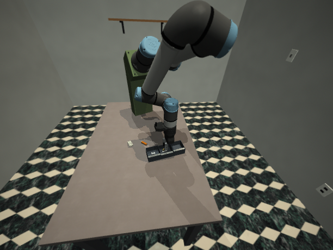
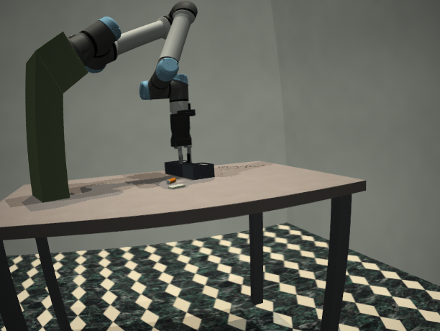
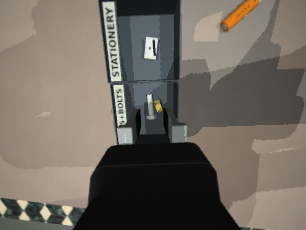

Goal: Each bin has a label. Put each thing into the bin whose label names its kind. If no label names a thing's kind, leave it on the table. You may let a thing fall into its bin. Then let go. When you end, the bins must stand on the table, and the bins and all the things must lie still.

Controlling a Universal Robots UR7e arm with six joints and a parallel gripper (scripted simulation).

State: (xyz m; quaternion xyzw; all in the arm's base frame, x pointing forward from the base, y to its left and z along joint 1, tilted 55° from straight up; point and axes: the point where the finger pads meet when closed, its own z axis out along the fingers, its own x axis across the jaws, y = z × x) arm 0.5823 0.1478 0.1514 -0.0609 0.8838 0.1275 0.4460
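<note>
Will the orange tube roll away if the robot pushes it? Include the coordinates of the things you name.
The orange tube (image 1: 144,143) (image 2: 171,180) (image 3: 240,15) would probably roll if pushed sideways, because it looks round and lies on its side. Its smooth-looking surface may be a bit slippery too.

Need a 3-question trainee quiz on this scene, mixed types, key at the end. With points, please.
1. True or false: the orange cylinder (image 1: 143,143) (image 2: 171,180) (image 3: 240,15) lies on the table (image 1: 114,190) (image 2: 251,196) (image 3: 50,135), outside the bins.
2. Which label is fully readable in the wrist view? A) TOOLS B) STATIONERY C) BATTERIES
3. Fill in: the fingers (image 1: 165,146) (image 2: 185,158) are open above the bin labelled "...S+____".

Key: 1 true; 2 B; 3 BOLTS
</note>
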